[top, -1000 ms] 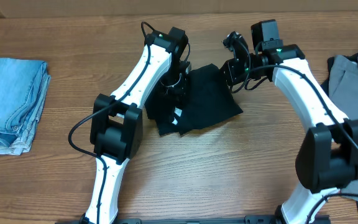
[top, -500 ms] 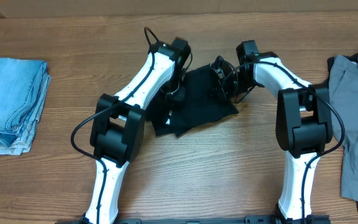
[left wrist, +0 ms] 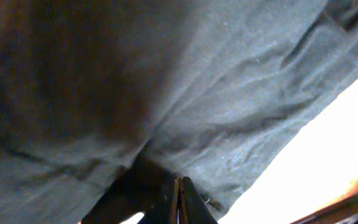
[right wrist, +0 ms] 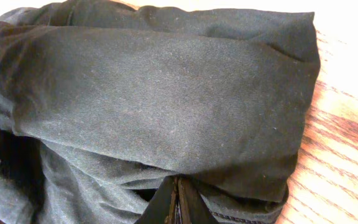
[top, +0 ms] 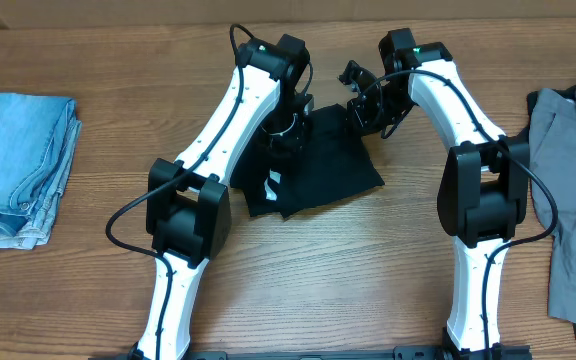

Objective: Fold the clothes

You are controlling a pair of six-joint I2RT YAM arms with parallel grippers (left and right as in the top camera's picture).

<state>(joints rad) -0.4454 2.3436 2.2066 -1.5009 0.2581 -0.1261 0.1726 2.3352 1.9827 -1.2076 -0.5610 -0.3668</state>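
The black garment (top: pixel 323 170) lies crumpled in the middle of the wooden table (top: pixel 368 270), between the two arms. From overhead it forms a rough, uneven patch with its lower right corner spread flat on the wood. A small white label (top: pixel 274 183) shows near its lower left edge.

The left gripper (top: pixel 288 133) points down onto the upper left part of the garment. In the left wrist view its fingers are pressed together, and dark cloth gathers into a crease right at their tips (left wrist: pixel 178 185), so the claw is clenched on the fabric. Black cloth fills nearly that whole view.

The right gripper (top: pixel 366 110) sits at the garment's upper right corner. In the right wrist view its fingers meet as well, with a thick fold of the cloth draped over and around the tips (right wrist: pixel 178 186). It too is pinching the black garment. Bare wood shows along the right side of that view.

A folded stack of light-blue denim (top: pixel 18 165) rests at the far left of the table, well apart from the arms. A grey garment (top: pixel 568 190) lies loose at the far right edge.
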